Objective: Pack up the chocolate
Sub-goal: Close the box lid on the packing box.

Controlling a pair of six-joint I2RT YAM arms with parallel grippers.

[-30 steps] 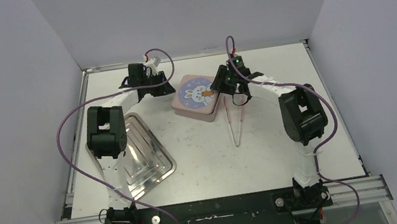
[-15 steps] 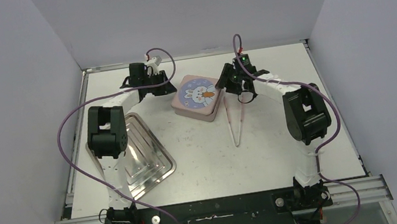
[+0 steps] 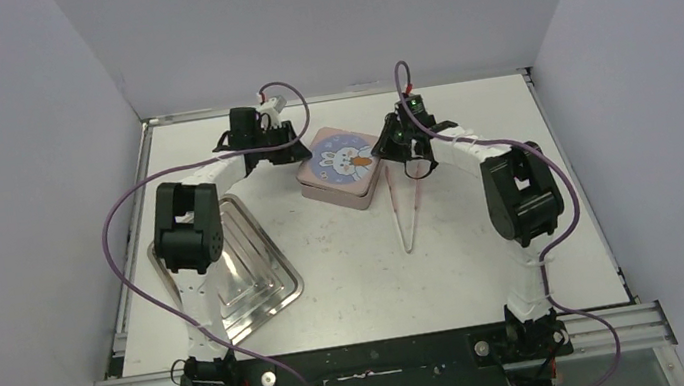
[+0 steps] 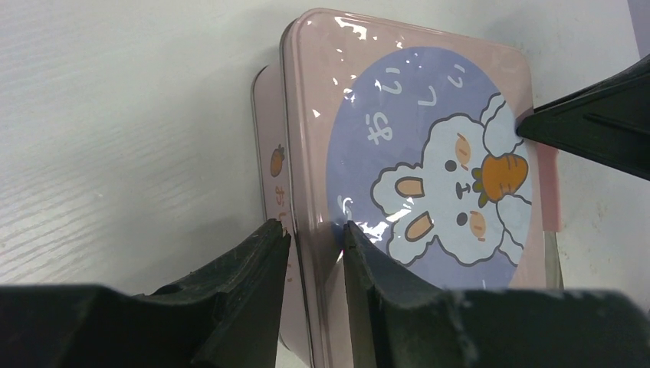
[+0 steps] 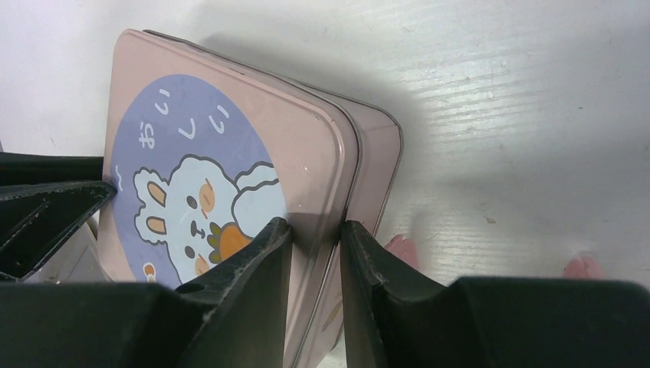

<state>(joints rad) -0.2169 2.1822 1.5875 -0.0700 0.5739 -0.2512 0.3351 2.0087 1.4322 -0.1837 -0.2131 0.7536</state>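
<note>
Skewed on its tin [image 4: 267,123], the rabbit lid [image 4: 398,100] is clamped by left gripper [image 4: 314,234] and right gripper [image 5: 316,230]. No chocolate visible; likely packed, lid unseated.

Two arms on the overhead feed: left arm [image 3: 184,230] and right arm [image 3: 518,196], both white along the links, with chunky black boxy housings at the joints. Left purple cable [image 3: 109,248] in a wide loop off the side, right purple cable [image 3: 579,220] in a thinner sweep. Small green light [image 3: 413,100] on the right wrist; fleck of red and white at the connector [image 3: 266,102] on the left wrist. Black bases [image 3: 204,372], squat and blocky. Up close: left gripper [image 4: 316,230] matte black, fingers tapered to blunt rounded tips, faint moulded ridges along the edges. Right gripper [image 5: 314,226] the same, black, slightly scuffed.
</note>
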